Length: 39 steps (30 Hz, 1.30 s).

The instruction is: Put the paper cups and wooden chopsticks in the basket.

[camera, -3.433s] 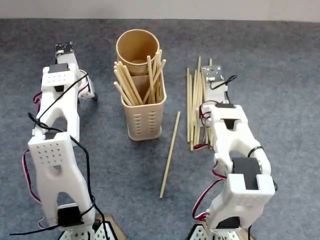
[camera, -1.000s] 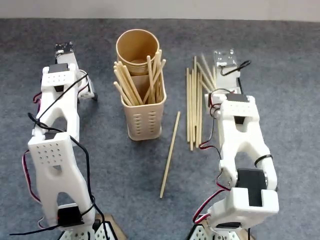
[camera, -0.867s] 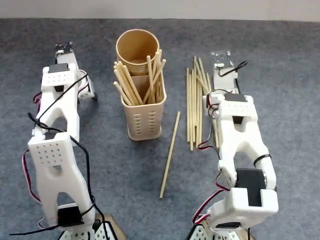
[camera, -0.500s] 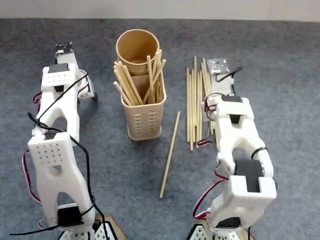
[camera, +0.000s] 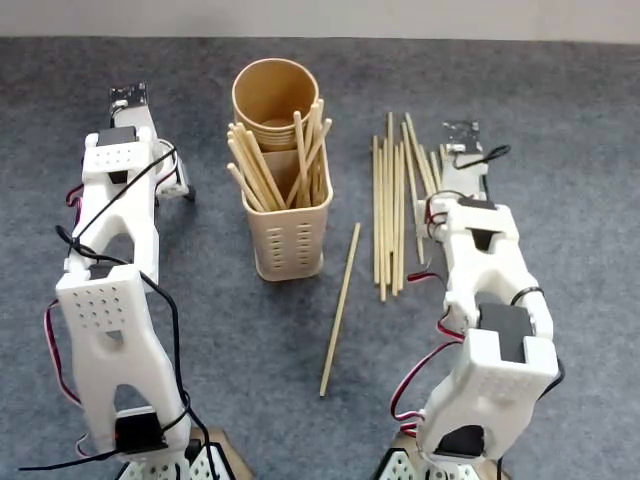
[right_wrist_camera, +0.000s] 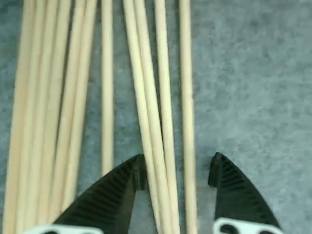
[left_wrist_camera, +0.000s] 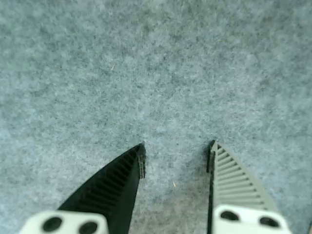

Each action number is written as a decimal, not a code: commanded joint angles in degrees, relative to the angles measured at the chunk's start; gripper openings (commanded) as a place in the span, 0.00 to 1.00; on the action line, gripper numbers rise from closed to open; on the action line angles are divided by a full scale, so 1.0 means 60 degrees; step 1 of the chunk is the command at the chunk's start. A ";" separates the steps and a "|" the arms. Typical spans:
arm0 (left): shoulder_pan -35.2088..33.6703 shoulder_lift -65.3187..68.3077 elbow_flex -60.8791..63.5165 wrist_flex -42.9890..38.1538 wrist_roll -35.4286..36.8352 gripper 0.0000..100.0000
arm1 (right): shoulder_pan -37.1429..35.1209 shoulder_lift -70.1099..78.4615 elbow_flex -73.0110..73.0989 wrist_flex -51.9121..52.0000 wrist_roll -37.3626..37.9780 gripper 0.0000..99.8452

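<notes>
Left of frame: the left pincer [left_wrist_camera: 176, 146] hung spread over bare worktop [left_wrist_camera: 156, 58], holding nothing. Centre: the basket [camera: 288, 240] held the paper cups [camera: 275, 95] and stowed chopsticks [camera: 255, 170]. A stray chopstick [camera: 340, 308] lay just right of it. Right: the right pincer [right_wrist_camera: 178, 158] stood spread astride several loose chopsticks [right_wrist_camera: 163, 73]. Risk: closing there could pinch several unevenly, letting one slip and scatter the row.

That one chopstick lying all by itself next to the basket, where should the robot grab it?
Probably at its middle, coming straight down with the jaws either side of its thin width. The lone chopstick lies flat on the carpet, clear of the basket and the chopstick pile, so both sides are free, and a middle grip should keep it level.
</notes>
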State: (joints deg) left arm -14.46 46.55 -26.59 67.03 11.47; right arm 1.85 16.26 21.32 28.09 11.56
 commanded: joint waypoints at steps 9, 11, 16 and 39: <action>0.0300 0.0051 -0.0095 -0.0264 -0.0088 0.22 | 0.0110 -0.0388 -0.0462 0.0711 0.0073 0.22; 0.0300 0.0051 -0.0095 -0.0264 -0.0088 0.22 | 0.0037 -0.0784 -0.0491 0.1062 0.0044 0.22; 0.0300 0.0051 -0.0095 -0.0264 -0.0088 0.22 | 0.0095 -0.1575 -0.0535 0.1341 0.0088 0.22; 0.0300 0.0051 -0.0095 -0.0264 -0.0088 0.22 | 0.0579 0.0769 -0.1136 -0.0549 0.0718 0.22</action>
State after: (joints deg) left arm -14.46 46.55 -26.59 67.03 11.47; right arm 3.34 21.10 18.77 25.19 15.25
